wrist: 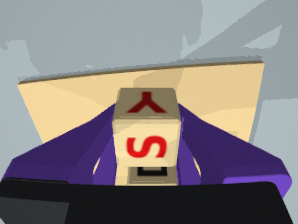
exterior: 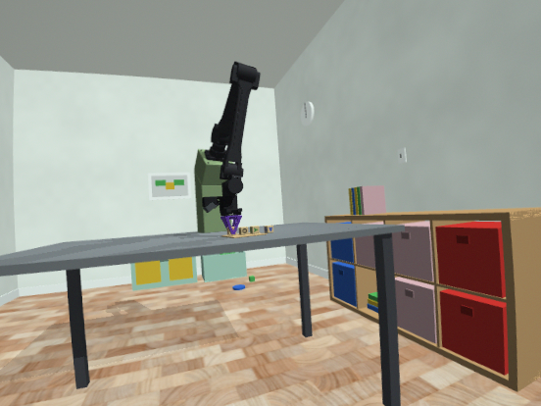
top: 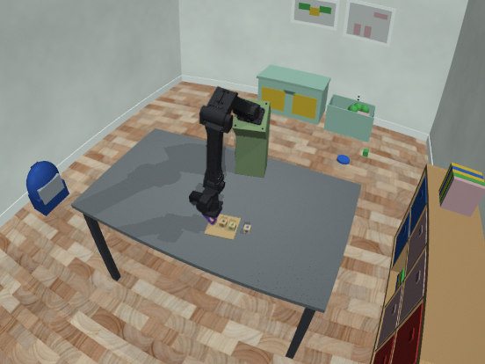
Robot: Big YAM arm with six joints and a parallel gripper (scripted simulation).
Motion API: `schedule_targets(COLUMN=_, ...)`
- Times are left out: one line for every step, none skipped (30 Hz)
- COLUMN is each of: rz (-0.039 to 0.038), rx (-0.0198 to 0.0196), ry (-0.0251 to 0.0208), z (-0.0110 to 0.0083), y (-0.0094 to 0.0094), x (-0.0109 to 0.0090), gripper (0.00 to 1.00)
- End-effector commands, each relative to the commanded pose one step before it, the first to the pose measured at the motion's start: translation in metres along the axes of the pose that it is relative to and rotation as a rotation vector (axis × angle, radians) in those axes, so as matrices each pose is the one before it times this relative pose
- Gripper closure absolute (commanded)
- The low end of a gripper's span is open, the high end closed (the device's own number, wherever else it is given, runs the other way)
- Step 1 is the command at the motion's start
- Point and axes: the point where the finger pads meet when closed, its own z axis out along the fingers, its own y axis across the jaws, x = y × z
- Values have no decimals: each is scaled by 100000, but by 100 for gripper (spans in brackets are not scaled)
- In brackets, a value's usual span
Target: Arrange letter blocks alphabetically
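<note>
Placement stage. The black six-joint arm's gripper with purple fingers is clamped on a pale wooden cube printed with red letters (wrist: 147, 137), a Y on one face and an S on the adjoining face; which face points up cannot be told from the wrist view. The cube hangs at the end of the thin tan rectangular mat (top: 213, 230) that is open, apparently just above it; contact cannot be judged. Two more lettered cubes (top: 228, 224) stand side by side on the mat beyond it, and a fourth cube with a blue mark (top: 247, 228) lies on the grey table top (top: 290, 229), just off the mat's far edge. The open spot lies directly beneath the gripper, in line with the row.
</note>
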Motion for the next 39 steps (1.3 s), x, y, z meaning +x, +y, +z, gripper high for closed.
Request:
schedule_targets(rz=176, rx=-1379, ry=34, z=-477, y=894, x=426, gripper=74)
schedule_targets(rz=1, rx=4, ry=0, z=0, y=-2, x=0, gripper=74)
schedule_targets(rz=0, rx=1, ry=0, z=0, y=0, x=0, gripper=74)
schedule_targets(rz=0, rx=-1, ry=0, z=0, y=0, x=0, gripper=74)
schedule_targets(rz=0, rx=1, ry=0, z=2, y=-1, x=0, gripper=74)
schedule_targets(rz=2, rx=12, ry=2, z=10, y=-6, x=0, gripper=74)
schedule_targets(rz=4, rx=30, ry=4, z=25, y=-15, x=0, gripper=74)
schedule_targets(rz=9, rx=51, ry=7, z=45, y=-25, x=-1, gripper=74)
schedule_targets(rz=17, rx=76, ry=7, z=66, y=-38, x=-4, gripper=74)
schedule_targets(rz=27, rx=102, ry=5, z=89, y=-51, x=-8, gripper=74)
schedule_targets(rz=38, rx=127, ry=2, z=111, y=-64, x=-14, gripper=74)
schedule_targets(rz=58, rx=226, ry=2, z=125, y=-124, x=-16, gripper=74)
schedule_targets(rz=60, rx=309, ry=4, z=137, y=-173, x=-17, gripper=74)
schedule_targets(rz=66, rx=338, ry=7, z=150, y=-190, x=-17, gripper=74)
schedule_targets(rz=60, rx=359, ry=11, z=159, y=-202, x=-14, gripper=74)
schedule_targets(rz=-25, rx=-101, ry=4, z=36, y=17, x=2, gripper=74)
schedule_targets(rz=0, rx=0, ry=0, z=0, y=0, x=0, gripper=74)
schedule_targets(rz=0, rx=0, ry=0, z=0, y=0, x=0, gripper=74)
schedule_targets(rz=-12, rx=-141, ry=-38, z=23, y=33, x=-30, gripper=74)
schedule_targets(rz=-22, rx=-128, ry=12, z=28, y=32, x=16, gripper=74)
schedule_targets(rz=-30, rx=-121, ry=20, z=26, y=30, x=17, gripper=74)
schedule_targets(rz=-45, rx=-111, ry=19, z=24, y=27, x=15, gripper=74)
schedule_targets(rz=-20, rx=-101, ry=-5, z=19, y=24, x=-3, gripper=74)
schedule_targets(rz=-15, rx=-88, ry=-25, z=15, y=21, x=-18, gripper=74)
schedule_targets(rz=-38, rx=-485, ry=-43, z=-102, y=215, x=-12, gripper=74)
schedule_targets(rz=-3, rx=-193, ry=-29, z=-50, y=97, x=-11, gripper=74)
schedule_targets(rz=24, rx=155, ry=0, z=20, y=-50, x=-3, gripper=74)
schedule_targets(rz=24, rx=164, ry=14, z=23, y=-57, x=3, gripper=74)
schedule_targets(rz=44, rx=283, ry=14, z=-11, y=-164, x=8, gripper=74)
schedule_targets(rz=7, rx=45, ry=1, z=-2, y=-28, x=1, gripper=74)
schedule_targets(rz=0, rx=1, ry=0, z=0, y=-1, x=0, gripper=74)
schedule_targets(rz=-15, rx=-4, ry=0, z=-1, y=2, x=0, gripper=74)
schedule_targets(rz=-7, rx=-3, ry=0, z=-1, y=2, x=0, gripper=74)
schedule_targets(rz=0, rx=0, ry=0, z=0, y=0, x=0, gripper=74)
schedule_targets(rz=0, rx=0, ry=0, z=0, y=0, x=0, gripper=74)
schedule_targets(rz=0, rx=1, ry=0, z=0, y=0, x=0, gripper=74)
schedule_targets(rz=0, rx=0, ry=0, z=0, y=0, x=0, gripper=74)
schedule_targets(rz=0, rx=0, ry=0, z=0, y=0, x=0, gripper=74)
schedule_targets(rz=0, rx=1, ry=0, z=0, y=0, x=0, gripper=74)
